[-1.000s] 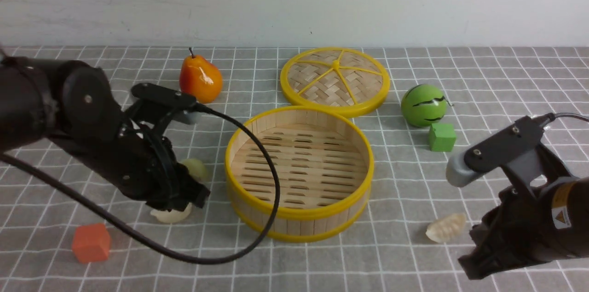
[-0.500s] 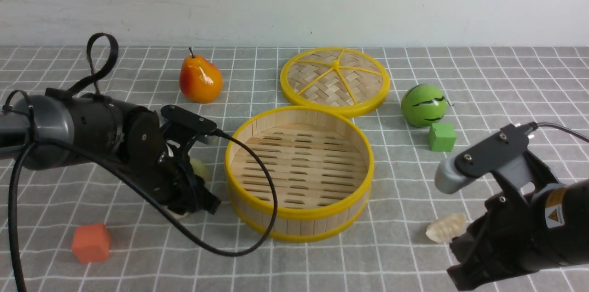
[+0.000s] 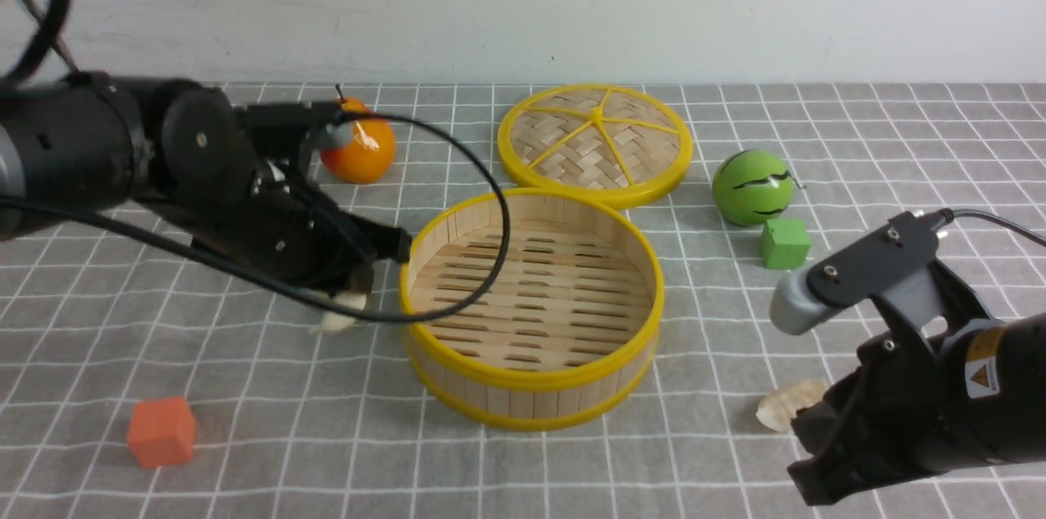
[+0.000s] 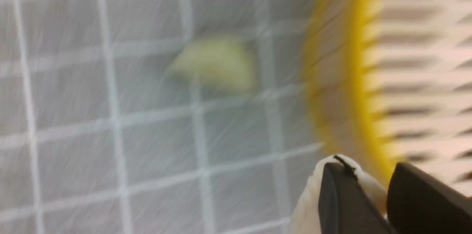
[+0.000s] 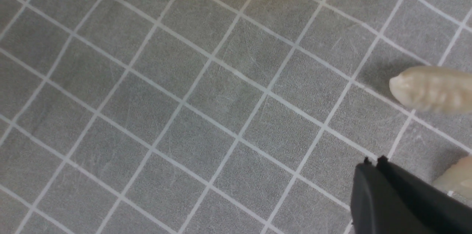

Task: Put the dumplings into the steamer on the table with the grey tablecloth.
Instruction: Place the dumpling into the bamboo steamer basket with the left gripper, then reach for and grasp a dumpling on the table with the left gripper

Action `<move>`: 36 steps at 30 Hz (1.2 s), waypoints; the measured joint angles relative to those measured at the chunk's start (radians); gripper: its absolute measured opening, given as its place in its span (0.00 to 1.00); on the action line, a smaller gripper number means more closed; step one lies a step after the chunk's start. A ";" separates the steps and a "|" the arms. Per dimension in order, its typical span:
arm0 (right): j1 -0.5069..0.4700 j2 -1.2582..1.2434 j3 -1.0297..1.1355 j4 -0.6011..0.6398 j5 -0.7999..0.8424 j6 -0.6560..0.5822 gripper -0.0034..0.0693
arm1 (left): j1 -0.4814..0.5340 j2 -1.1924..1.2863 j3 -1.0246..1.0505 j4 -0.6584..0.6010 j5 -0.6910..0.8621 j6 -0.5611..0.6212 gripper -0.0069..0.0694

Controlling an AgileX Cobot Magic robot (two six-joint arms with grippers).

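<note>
left pincer (image 4: 385,199): pinched whitish dumpling (image 4: 311,197) near steamer (image 3: 535,290) | right pincer (image 5: 372,164): pressed together | green dumpling (image 4: 217,62): lay on tablecloth (image 3: 245,388)

arms (image 3: 204,151) blk+gry | blk cables (image 3: 441,310) | silver screws | yel/orng warning label (image 3: 983,361)

green dumpling (image 4: 217,62) blurred

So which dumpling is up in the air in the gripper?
The whitish dumpling, pinched by the left gripper near the steamer's rim. The other dumplings in view lie on the cloth.
</note>
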 joint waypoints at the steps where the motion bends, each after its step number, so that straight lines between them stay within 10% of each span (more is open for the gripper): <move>1: 0.000 0.000 0.000 0.001 -0.003 0.000 0.05 | -0.003 -0.004 -0.016 -0.017 0.001 0.008 0.29; 14: 0.000 0.000 0.000 0.018 -0.016 -0.007 0.06 | -0.122 0.249 -0.089 -0.218 -0.130 0.028 0.12; 24: 0.000 0.000 0.000 0.019 -0.017 -0.007 0.08 | -0.118 0.217 -0.164 -0.194 -0.097 0.014 0.57; 36: 0.000 0.000 0.000 0.016 -0.053 -0.008 0.09 | 0.085 0.213 -0.203 -0.003 0.031 -0.320 0.61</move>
